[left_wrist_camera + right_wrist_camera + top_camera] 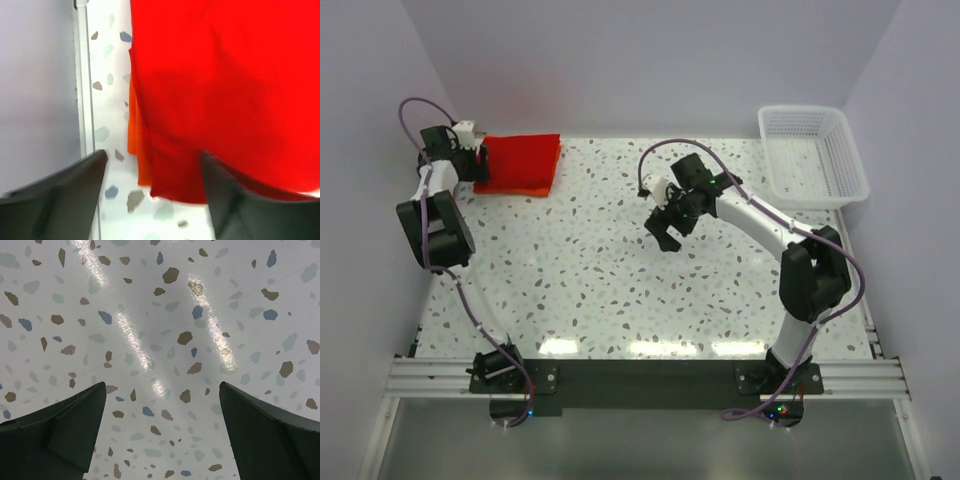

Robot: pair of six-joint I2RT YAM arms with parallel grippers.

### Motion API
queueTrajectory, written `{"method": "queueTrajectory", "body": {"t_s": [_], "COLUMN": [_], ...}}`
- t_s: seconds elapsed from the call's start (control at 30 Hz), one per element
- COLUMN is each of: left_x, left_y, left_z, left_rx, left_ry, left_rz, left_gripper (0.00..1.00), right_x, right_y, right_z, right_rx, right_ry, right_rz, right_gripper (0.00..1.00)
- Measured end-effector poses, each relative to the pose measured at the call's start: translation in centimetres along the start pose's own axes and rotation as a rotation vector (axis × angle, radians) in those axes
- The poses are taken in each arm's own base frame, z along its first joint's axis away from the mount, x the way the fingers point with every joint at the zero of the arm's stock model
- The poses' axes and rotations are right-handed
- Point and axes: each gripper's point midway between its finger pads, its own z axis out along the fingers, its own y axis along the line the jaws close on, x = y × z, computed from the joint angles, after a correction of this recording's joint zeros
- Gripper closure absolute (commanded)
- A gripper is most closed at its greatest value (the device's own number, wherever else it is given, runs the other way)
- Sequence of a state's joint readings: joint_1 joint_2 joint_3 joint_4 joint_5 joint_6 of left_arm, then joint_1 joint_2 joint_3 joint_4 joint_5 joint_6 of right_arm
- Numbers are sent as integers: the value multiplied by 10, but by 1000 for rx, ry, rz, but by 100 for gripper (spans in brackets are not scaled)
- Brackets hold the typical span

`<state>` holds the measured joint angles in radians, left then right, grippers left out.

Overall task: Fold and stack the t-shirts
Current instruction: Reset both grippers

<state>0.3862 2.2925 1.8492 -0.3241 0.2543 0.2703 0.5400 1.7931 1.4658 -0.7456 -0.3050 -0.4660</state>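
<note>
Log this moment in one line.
shirts: red t-shirt folded atop orange t-shirt, far-left corner | left gripper: open at their edge | right gripper: open over tabletop

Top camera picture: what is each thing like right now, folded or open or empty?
red t-shirt: folded, lying on top of the orange one.
orange t-shirt: folded, underneath, only its edge peeks out.
left pincer: open, at the shirts' edge.
right pincer: open, holding nothing, above the table.
basket: upright, empty.
</note>
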Motion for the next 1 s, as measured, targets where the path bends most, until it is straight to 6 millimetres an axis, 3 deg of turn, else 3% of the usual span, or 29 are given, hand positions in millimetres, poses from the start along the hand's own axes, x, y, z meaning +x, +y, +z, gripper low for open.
{"method": "queueTrajectory", "body": {"t_s": [0.03, 0.17, 0.3, 0.4, 0.47, 0.5, 0.6, 0.7, 0.77, 0.87, 0.93, 1.0], "left_x": [-5, -38, -81, -103, -101, -94, -49, 19, 60, 106, 126, 132], "left_y": [-1, -6, -16, -36, -61, -78, -143, -203, -222, -231, -233, -234], "left_z": [-7, -44, -98, -139, -159, -169, -187, -198, -203, -214, -222, -230], "left_rx": [3, 25, 31, 32, 47, 60, 143, 257, 305, 326, 325, 320], "left_ry": [-3, -40, -111, -159, -164, -162, -102, 3, 77, 153, 175, 172], "left_rz": [4, 11, 47, 95, 127, 147, 206, 258, 261, 233, 217, 209], "left_gripper": [0, 0, 0, 0, 0, 0, 0, 0, 0, 0, 0, 0], "right_x": [0, 2, 5, 10, 17, 21, 40, 62, 79, 98, 107, 112], "right_y": [-1, -13, -42, -64, -80, -86, -99, -89, -71, -42, -29, -19], "right_z": [-1, -10, -35, -56, -70, -76, -84, -82, -77, -73, -73, -76], "right_rx": [2, 28, 103, 167, 206, 219, 249, 243, 220, 183, 171, 167], "right_ry": [-1, -19, -82, -140, -180, -200, -229, -226, -208, -195, -197, -205], "right_rz": [2, 48, 150, 246, 323, 357, 452, 504, 518, 521, 515, 508], "right_gripper": [1, 1, 1, 1, 1, 1, 1, 1, 1, 1, 1, 2]}}
